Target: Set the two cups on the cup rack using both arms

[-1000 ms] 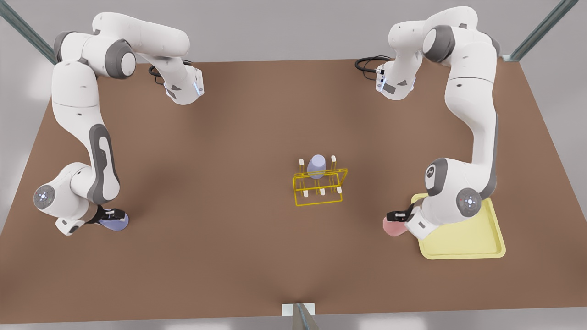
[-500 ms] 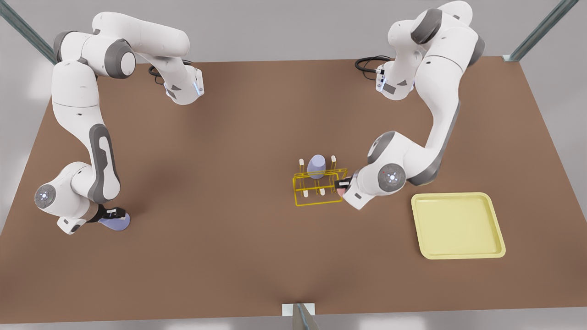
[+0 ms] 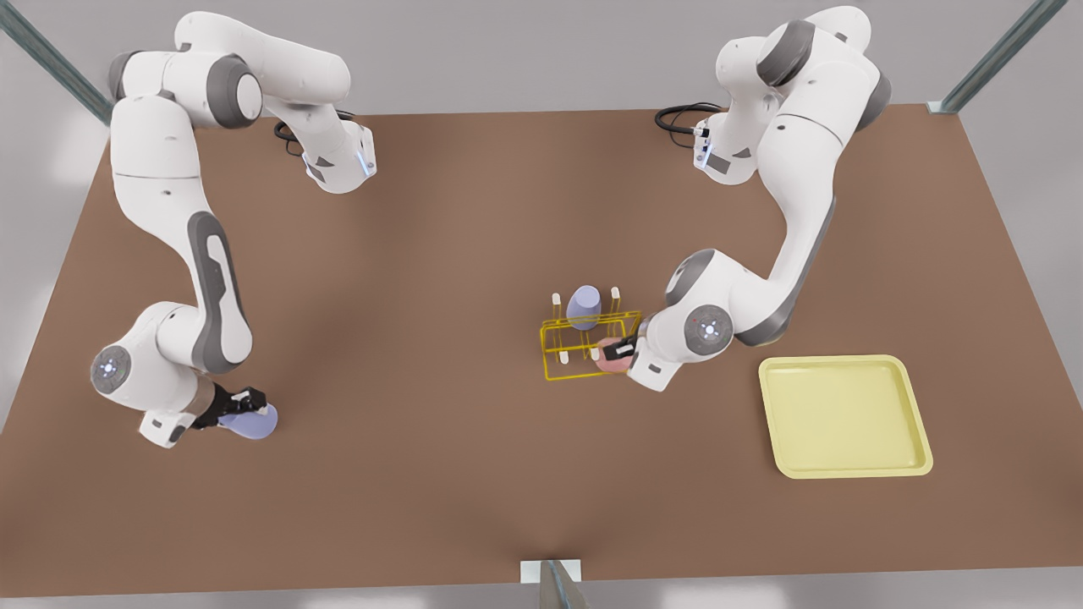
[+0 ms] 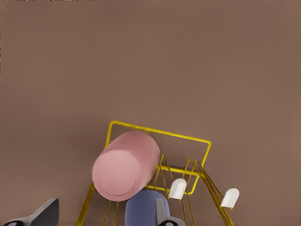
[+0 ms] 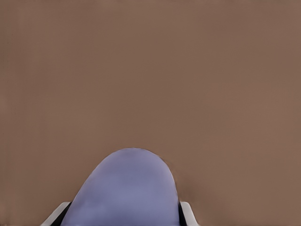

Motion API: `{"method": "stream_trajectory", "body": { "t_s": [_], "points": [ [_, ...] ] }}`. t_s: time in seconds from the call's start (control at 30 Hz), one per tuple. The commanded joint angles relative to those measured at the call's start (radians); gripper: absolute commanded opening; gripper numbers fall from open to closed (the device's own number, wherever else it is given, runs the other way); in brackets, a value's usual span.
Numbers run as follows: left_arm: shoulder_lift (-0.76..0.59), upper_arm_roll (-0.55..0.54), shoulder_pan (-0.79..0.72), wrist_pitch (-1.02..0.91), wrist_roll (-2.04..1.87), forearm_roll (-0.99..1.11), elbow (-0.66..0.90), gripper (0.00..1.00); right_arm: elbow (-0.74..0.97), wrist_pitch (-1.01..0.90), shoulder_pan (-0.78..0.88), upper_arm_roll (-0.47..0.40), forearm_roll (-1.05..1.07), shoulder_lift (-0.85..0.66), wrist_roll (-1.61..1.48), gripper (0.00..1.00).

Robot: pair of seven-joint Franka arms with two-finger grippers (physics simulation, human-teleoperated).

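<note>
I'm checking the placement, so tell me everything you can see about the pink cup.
The pink cup is a small, plain, tapered cup with no handle, pale pink and matte like plastic. It lies tilted, its flat round end facing the left wrist camera. It sits at the corner of the yellow wire cup rack on the front view's right, over the wires and beside the white-tipped pegs. The left pincer is right at it; whether it grips the cup is unclear. A lavender cup stands on the rack behind.
</note>
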Motion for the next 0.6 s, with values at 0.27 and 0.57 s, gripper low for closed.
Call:
{"method": "stream_trajectory", "body": {
  "t_s": [0.27,0.57],
  "points": [
    [-0.378,0.521,-0.094,-0.441,0.885,0.06,0.049,1.0,0.074,-0.126,0.117,0.088,0.165,0.006,0.063,0.81],
    [-0.362,0.513,-0.095,-0.522,0.886,0.038,0.061,1.0,0.14,-0.125,0.271,0.09,0.326,0.018,0.379,0.8]
  ]
}}
